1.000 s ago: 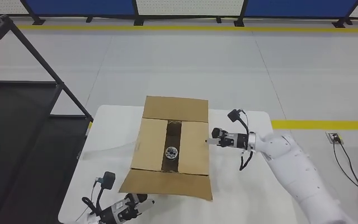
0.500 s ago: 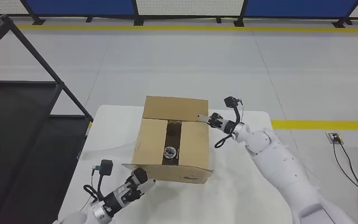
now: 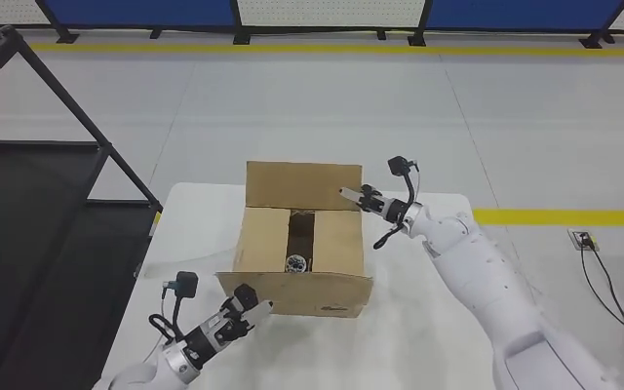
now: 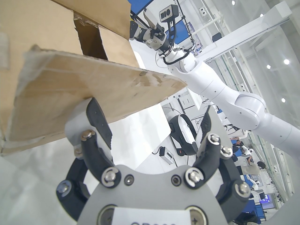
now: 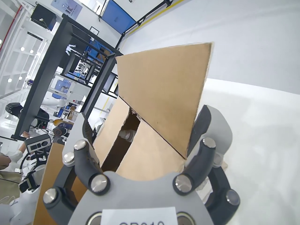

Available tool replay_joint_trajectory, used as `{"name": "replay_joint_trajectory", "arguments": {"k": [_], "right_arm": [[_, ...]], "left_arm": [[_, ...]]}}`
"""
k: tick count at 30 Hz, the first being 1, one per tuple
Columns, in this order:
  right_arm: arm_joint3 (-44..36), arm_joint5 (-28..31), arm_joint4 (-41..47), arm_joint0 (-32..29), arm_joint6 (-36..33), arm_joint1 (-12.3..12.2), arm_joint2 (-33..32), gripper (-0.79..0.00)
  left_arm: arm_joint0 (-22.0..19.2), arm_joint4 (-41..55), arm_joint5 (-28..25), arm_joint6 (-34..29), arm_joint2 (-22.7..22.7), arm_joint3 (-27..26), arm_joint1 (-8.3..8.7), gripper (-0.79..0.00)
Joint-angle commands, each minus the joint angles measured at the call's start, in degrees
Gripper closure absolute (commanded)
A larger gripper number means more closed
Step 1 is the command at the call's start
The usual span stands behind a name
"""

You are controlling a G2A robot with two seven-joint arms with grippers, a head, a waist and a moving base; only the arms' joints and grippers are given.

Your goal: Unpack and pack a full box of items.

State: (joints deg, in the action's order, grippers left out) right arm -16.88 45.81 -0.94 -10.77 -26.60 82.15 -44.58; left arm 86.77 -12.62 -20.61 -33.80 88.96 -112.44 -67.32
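A brown cardboard box (image 3: pixel 304 244) stands mid-table. Its two inner flaps lie nearly shut, and the dark gap between them shows a round black-and-white item (image 3: pixel 297 261). The far flap (image 3: pixel 303 184) stands up, and my right gripper (image 3: pixel 349 193) is open at its right corner; that flap (image 5: pixel 164 90) sits between its fingers (image 5: pixel 204 122). The near flap (image 3: pixel 297 292) is raised too. My left gripper (image 3: pixel 255 309) is open under the near flap's left end, one finger (image 4: pixel 98 118) touching the underside of the flap (image 4: pixel 93 83).
The white table (image 3: pixel 429 322) has bare room to the right of and in front of the box. A black metal rack (image 3: pixel 78 175) stands off the table's left edge. The right arm (image 4: pixel 211 80) stretches over the table's right side.
Both outer flaps, lying flat outward a second ago, have swung up. My right gripper rose along the far flap's corner, and my left gripper came up under the near flap.
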Motion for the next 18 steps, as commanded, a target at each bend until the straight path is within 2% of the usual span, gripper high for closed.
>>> {"name": "replay_joint_trajectory", "arguments": {"k": [1,7,12,18], "right_arm": [[0.4,1.01,-0.09,0.42,-0.24,0.09,-0.13,-0.785],[1.25,5.42,-1.93,1.89,-0.58,-0.09,-0.44,-0.785],[0.57,8.84,-6.31,2.85,0.54,-0.61,0.08,-0.785],[-1.85,11.76,-9.13,3.65,-3.27,-1.06,0.61,-0.785]], "left_arm": [[-0.37,-0.67,0.69,0.57,-0.51,-0.06,-0.01,-0.785],[-2.7,-4.64,5.67,4.21,-2.49,0.79,-0.17,-0.785],[-5.21,-8.08,9.5,7.09,-6.12,1.5,-0.55,-0.785],[-8.17,-11.1,11.94,8.48,-9.16,3.47,-0.85,-0.785]]}}
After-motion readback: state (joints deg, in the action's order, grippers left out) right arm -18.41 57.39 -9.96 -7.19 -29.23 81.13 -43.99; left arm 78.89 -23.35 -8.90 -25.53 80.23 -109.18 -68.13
